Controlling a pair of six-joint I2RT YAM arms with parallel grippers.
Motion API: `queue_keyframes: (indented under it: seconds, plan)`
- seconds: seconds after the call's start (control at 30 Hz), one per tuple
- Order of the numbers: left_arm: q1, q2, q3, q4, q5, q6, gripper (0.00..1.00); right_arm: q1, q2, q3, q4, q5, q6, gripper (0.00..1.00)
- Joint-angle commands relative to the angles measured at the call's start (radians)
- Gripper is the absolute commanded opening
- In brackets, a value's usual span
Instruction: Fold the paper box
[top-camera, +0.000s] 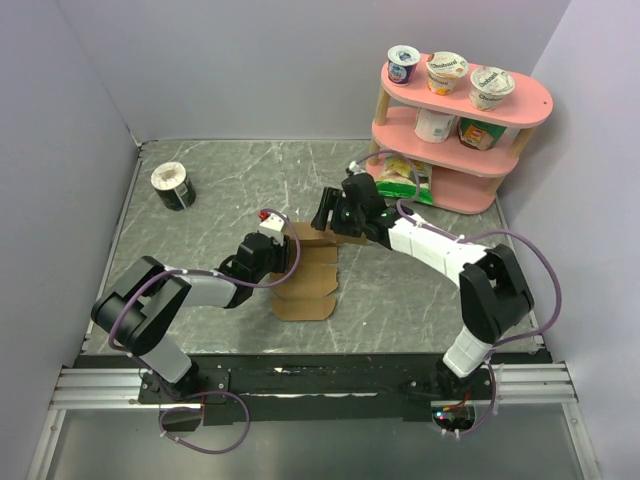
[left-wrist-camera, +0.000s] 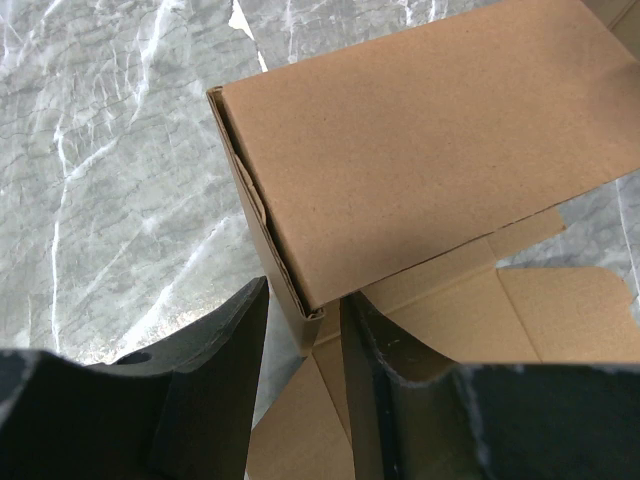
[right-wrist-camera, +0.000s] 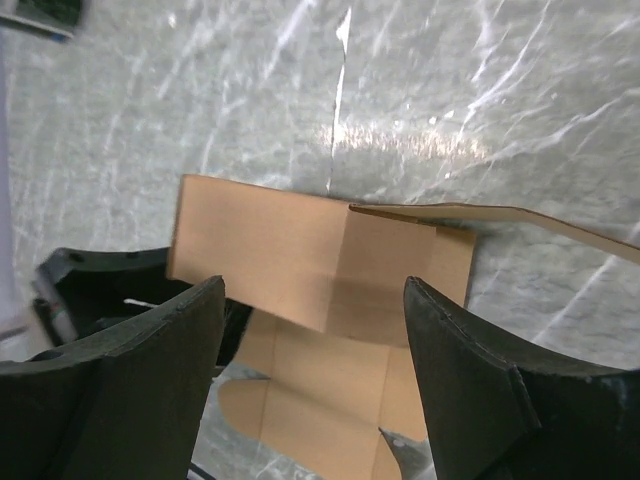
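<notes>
The paper box is plain brown cardboard, half folded, lying mid-table with flat flaps toward the near edge. In the left wrist view a raised panel stands over the flat sheet. My left gripper is at the box's left edge. Its jaws straddle the folded side wall with a narrow gap; the right finger touches the wall, and table shows past the left finger. My right gripper hovers over the box's far end, wide open and empty, with the box below it.
A round black-and-white tub stands at the far left. A pink three-tier shelf with yogurt cups and packets stands at the far right, close behind the right arm. Grey walls close in the table on three sides.
</notes>
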Motion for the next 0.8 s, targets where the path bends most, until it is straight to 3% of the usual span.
queue_keyframes:
  seconds: [0.0, 0.4, 0.53, 0.77]
  plan:
    - [-0.006, -0.010, 0.030, 0.019, -0.011, 0.019, 0.41, 0.002, 0.049, 0.052, -0.041, -0.034, 0.005, 0.78]
    - [-0.012, -0.006, 0.034, 0.016, -0.014, 0.025, 0.40, 0.003, 0.088, 0.022, 0.072, -0.126, 0.043, 0.76]
    - [-0.014, -0.007, 0.036, 0.010, -0.024, 0.029, 0.40, 0.005, 0.103, 0.071, -0.044, -0.025, 0.000, 0.77]
    - [-0.018, 0.001, 0.042, 0.005, -0.024, 0.033, 0.35, 0.002, 0.002, 0.013, -0.095, 0.093, -0.040, 0.80]
